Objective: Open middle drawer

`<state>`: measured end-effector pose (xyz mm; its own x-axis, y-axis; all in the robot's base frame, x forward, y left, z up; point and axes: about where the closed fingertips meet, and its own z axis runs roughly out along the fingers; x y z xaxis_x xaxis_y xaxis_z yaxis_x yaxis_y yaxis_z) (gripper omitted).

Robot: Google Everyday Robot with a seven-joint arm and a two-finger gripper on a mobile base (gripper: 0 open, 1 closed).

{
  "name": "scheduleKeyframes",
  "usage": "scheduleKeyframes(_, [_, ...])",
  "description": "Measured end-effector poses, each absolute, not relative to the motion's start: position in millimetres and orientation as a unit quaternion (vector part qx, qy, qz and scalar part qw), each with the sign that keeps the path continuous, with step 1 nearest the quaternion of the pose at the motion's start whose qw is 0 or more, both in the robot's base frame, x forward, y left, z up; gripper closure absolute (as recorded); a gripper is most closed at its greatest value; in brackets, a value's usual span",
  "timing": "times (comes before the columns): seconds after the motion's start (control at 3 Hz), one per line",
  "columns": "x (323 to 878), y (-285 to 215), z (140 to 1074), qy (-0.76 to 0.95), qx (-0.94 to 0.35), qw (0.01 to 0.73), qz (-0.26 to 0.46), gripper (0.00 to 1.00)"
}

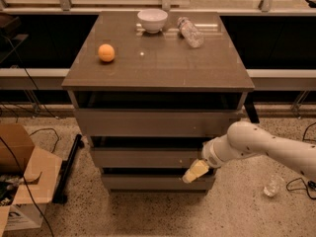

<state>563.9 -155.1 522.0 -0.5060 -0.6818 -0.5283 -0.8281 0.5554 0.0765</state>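
Gripper (196, 171) position, camera view: I see it low at the near right of the cabinet, its pale yellow tip at the gap between the middle drawer (148, 158) and the bottom drawer (153, 182), near their right ends. I cannot make out how wide it is spread or whether it grips anything; the tip reads as a single pale shape against the dark gap. The white arm (256, 144) enters from the right edge and rises to the left to a joint, then bends down and left to the gripper. The middle drawer is the second of three grey-taupe fronts stacked under the cabinet top (158, 68), below the top drawer (153, 122); its front appears to sit closed, with a dark gap above it. On the cabinet top I see an orange (106, 53) at the left, a white bowl (152, 19) at the far edge near the middle, and a clear plastic bottle (190, 32) lying on its side just to the right of the bowl. On the speckled floor a cardboard box (19, 147) stands at the left, and a clear cup (271, 186) sits at the right, below the arm.
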Motion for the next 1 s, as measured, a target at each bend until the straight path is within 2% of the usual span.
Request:
scheduleKeyframes(0.33, [590,-157,497,0.852,-0.432,0.238,0.172,0.0])
scheduleKeyframes(1.0, [635,-155,440,0.863,-0.426,0.206,0.179,0.0])
